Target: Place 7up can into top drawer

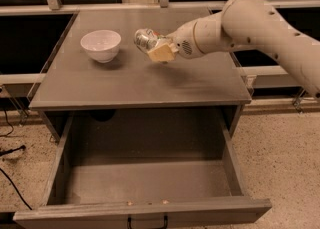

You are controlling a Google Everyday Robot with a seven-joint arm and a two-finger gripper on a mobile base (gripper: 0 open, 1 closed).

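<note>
Showing the drawer (150,185) pulled fully out toward the camera, below the desk (135,83). Nearest is its flat grey front panel (210,211), with a dark handle (146,221) at the centre of the lower edge. Behind the panel the grey floor and side walls of the drawer lie open to view from above, and the desk top overhangs only the rear part of the cavity.

To the left of the drawer, dark cables (9,140) trail over the speckled floor (280,148).

On the desk top, a white round bowl (101,45) stands upright at the left rear. The can (146,38) is just to the right of the bowl and apart from it, held roughly on its side with one end toward the bowl. The hand (160,51) is closed on the can's right end, and a tan finger (162,54) presses against the can's lower side. The can is held clear above the desk. The can is over the rear half of the desk top, well back from the drawer opening.

The pale arm (250,20) reaches in from the right edge and crosses above the desk's right rear corner. Nothing stands between the held can and the drawer.

Farthest back, a pale horizontal rail (100,9) runs behind the desk in front of dark panes.
</note>
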